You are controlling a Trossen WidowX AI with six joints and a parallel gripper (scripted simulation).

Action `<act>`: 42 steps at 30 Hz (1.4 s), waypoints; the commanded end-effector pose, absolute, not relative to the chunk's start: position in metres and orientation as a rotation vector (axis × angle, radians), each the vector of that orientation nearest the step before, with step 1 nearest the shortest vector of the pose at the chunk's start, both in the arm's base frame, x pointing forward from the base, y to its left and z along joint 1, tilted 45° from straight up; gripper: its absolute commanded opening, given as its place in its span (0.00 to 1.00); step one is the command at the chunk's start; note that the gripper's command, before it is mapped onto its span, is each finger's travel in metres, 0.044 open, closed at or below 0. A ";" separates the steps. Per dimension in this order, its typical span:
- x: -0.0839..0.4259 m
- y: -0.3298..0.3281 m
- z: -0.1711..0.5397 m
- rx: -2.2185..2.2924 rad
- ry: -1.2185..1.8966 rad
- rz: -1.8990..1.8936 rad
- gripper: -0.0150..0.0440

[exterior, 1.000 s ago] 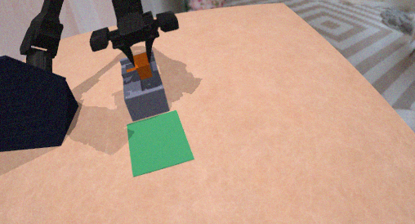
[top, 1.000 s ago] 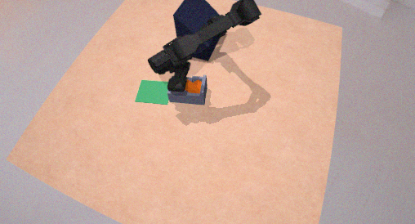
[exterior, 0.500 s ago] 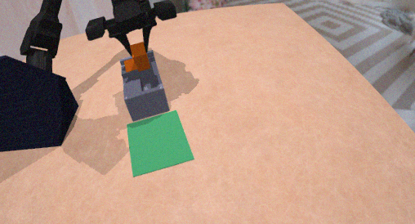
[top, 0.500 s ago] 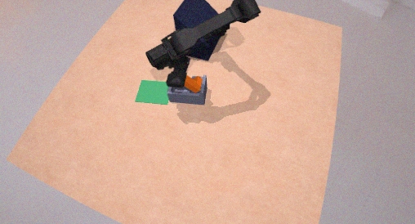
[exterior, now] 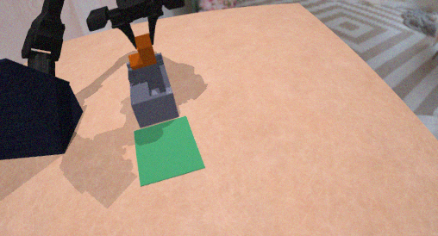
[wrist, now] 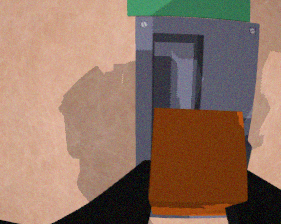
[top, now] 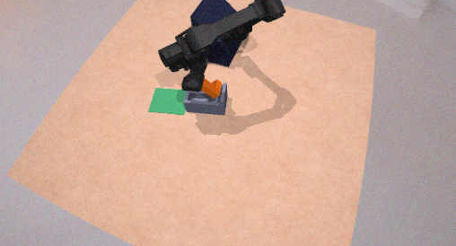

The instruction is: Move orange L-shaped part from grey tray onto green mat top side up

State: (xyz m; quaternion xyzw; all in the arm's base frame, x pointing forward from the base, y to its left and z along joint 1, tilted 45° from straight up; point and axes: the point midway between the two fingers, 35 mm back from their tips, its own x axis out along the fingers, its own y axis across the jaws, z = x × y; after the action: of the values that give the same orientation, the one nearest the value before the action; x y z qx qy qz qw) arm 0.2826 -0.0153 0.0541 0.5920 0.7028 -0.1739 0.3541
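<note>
Jaws: the gripper (exterior: 140,34) is clenched on the upper end of the orange L-shaped part (exterior: 143,53), one dark finger (exterior: 128,33) on each side of it.
Part: raised out of its pocket and tilted, its gripped end highest; its lower end hangs just over the near end of the grey tray (exterior: 153,102). Whether that lower end touches the tray cannot be told.
Tray: sits on the counter (exterior: 280,119) with its L-shaped pocket (wrist: 176,70) showing bare and dark in the wrist view, the part covering only the near end of the recess.
Green mat (exterior: 167,151): lies flat on the counter, right against the tray's end away from the gripper; part of it is shaded by the arm's shadow.
Arm (top: 224,27): reaches from the dark blue base block (top: 215,16) out over the tray, wrist pointing down.
</note>
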 end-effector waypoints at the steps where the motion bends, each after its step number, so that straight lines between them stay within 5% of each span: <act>1: 0.285 -0.018 0.057 1.524 1.807 -0.444 0.25; 42: 0.316 -0.119 -0.043 1.517 1.798 -0.448 0.25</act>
State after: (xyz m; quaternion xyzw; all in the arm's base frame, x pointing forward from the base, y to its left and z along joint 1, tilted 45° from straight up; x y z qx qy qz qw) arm 0.3122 -0.1078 -0.0332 0.5908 0.6994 -0.1740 0.3627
